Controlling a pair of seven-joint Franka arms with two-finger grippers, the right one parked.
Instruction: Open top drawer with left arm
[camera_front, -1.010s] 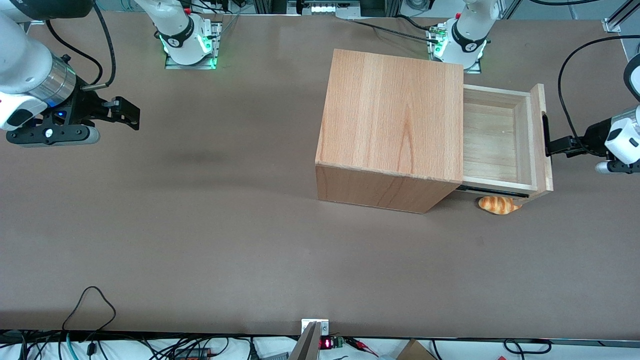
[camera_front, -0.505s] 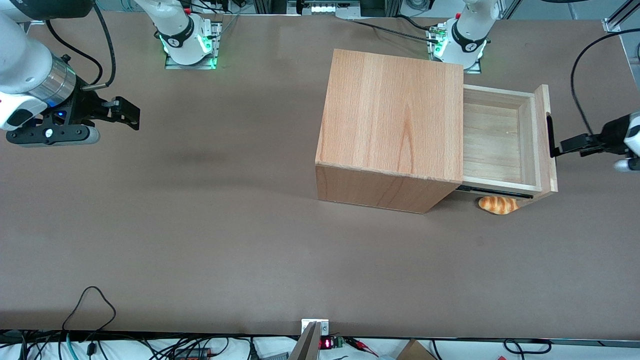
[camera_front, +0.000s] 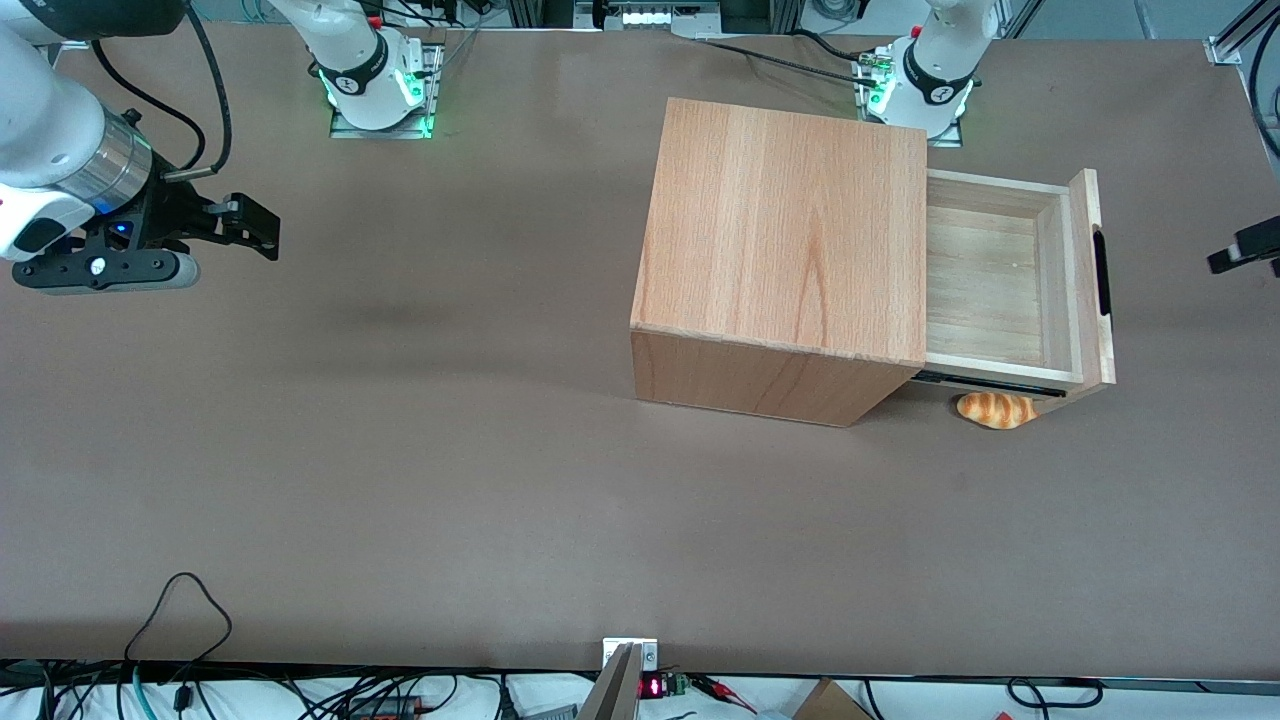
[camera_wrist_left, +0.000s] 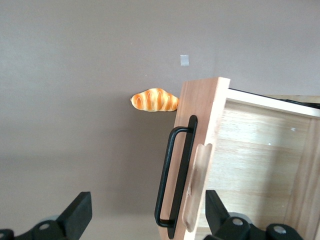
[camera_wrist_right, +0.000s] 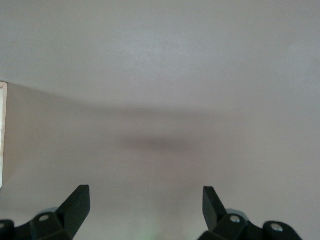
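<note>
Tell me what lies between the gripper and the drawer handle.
Nothing: in the front view only bare table separates the open gripper, at the working arm's end, from the handle of the pulled-out drawer.

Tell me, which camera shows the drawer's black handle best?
The left wrist view: the black handle shows whole, standing off the top drawer, between the open hand. The front view shows a thin dark strip; the right wrist view shows none.
</note>
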